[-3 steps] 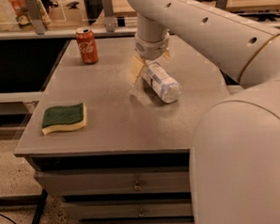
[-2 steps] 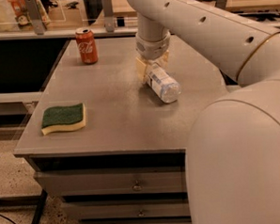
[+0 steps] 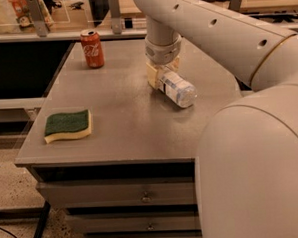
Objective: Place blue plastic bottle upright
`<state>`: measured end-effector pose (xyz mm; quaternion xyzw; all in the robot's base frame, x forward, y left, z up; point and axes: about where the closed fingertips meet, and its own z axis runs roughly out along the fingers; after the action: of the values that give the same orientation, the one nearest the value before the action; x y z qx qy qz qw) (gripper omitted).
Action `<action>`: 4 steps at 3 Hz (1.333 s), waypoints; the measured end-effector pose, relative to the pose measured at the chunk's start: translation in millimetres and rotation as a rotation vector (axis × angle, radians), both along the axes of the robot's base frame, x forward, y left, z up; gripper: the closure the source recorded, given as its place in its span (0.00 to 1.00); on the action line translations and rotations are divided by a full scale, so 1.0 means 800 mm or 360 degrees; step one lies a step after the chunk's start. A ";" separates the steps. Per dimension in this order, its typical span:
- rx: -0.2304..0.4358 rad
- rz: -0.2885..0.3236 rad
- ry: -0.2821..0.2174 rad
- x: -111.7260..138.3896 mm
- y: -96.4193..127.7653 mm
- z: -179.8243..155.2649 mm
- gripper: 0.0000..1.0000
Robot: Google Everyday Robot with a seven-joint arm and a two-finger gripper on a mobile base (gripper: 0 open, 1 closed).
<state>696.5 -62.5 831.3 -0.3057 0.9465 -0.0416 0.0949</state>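
The gripper (image 3: 162, 74) sits over the bottle's (image 3: 179, 91) eleven o'clock end, hiding its cap; the arm (image 3: 251, 150) runs out of frame at three and six o'clock.

Looking down at a slant from above the near, drawer-fronted side of the worktop (image 3: 120, 137), facing its far edge. Sitting close, with the robot's arm (image 3: 224, 32) filling the right of the view. Taking in the pincer (image 3: 162, 74) right of centre, down at the blue plastic bottle (image 3: 180, 92).
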 end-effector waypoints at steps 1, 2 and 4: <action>0.0001 0.0002 0.0001 0.001 0.001 -0.003 1.00; 0.0001 0.0002 0.0001 0.001 0.001 -0.002 1.00; 0.0122 -0.0001 -0.0040 0.011 -0.024 0.084 1.00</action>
<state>705.1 -81.9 898.5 -0.3011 0.9462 -0.0091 0.1183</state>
